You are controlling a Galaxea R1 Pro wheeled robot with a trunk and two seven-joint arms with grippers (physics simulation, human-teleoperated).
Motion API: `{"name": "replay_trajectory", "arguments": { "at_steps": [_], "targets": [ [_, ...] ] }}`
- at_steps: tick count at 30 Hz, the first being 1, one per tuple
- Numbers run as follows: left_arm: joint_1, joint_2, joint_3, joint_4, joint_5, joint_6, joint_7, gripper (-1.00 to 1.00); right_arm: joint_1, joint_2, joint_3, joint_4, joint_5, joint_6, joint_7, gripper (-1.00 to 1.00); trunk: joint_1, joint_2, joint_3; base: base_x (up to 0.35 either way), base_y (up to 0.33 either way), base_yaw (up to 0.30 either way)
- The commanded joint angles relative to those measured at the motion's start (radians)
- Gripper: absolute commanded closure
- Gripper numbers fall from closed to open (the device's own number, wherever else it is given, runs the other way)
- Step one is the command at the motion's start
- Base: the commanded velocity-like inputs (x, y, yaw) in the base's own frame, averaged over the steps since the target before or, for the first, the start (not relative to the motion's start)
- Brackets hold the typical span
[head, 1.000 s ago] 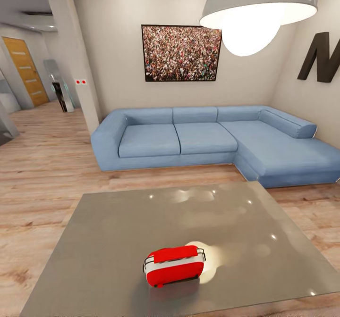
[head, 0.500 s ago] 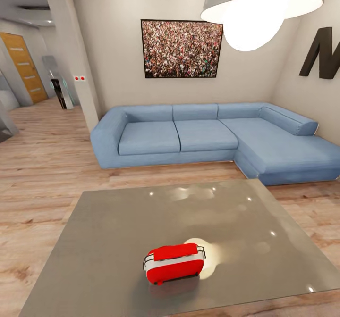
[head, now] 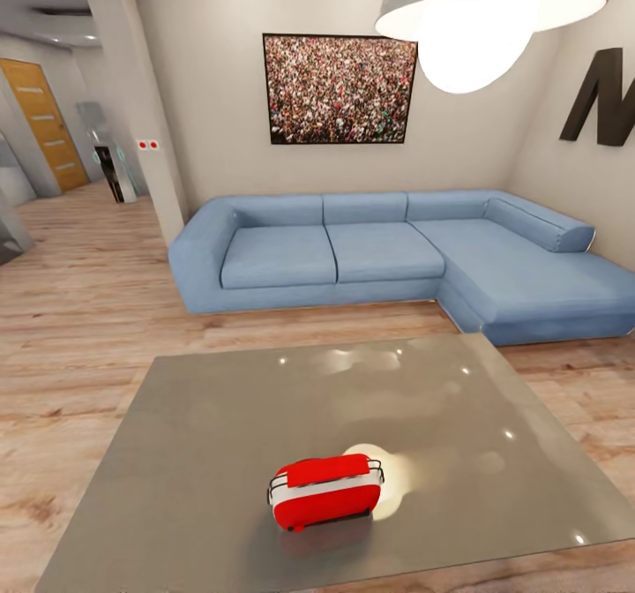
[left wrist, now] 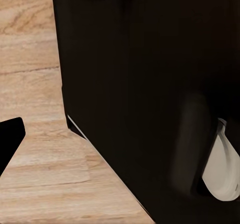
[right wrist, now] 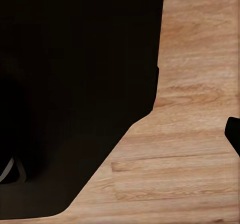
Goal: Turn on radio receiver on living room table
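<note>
The red radio receiver (head: 325,491) with its white band and thin wire handle lies on the near part of the glossy grey table (head: 212,425), low in the head view. A bright lamp reflection sits on the glass just right of it. Nothing touches the radio. In the left wrist view a dark fingertip (left wrist: 10,140) juts in at the frame's edge over wood floor. The right wrist view has a similar dark tip (right wrist: 234,133) at its edge. Neither view lets me judge how the jaws stand.
Beyond the table stands a blue corner sofa (head: 379,253) under a crowd picture (head: 340,88). A large pendant lamp (head: 489,11) hangs overhead at the right. Wood plank floor (head: 79,311) runs left toward a hallway with an orange door (head: 40,125). The robot's dark body (left wrist: 150,84) shows in both wrist views.
The whole head view has shifted slightly, so the camera has moved a little. The radio lies where it was on the table.
</note>
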Motion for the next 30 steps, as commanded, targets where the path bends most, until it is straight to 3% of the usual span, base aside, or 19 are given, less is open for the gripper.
{"name": "replay_trajectory", "arguments": {
  "at_steps": [1, 30],
  "targets": [
    [0.0, 0.0, 0.0, 0.0, 0.0, 0.0, 0.0, -1.0, 0.0, 0.0, 0.0, 0.0, 0.0, 0.0, 0.0, -1.0, 0.0, 0.0, -0.002, 0.0, 0.0, 0.0],
    [0.0, 0.0, -0.001, 0.0, 0.0, 0.0, 0.0, -1.0, 0.0, -0.002, 0.0, 0.0, 0.0, 0.003, 0.0, -1.0, 0.0, 0.0, -0.048, 0.0, 0.0, 0.0]
  ]
}}
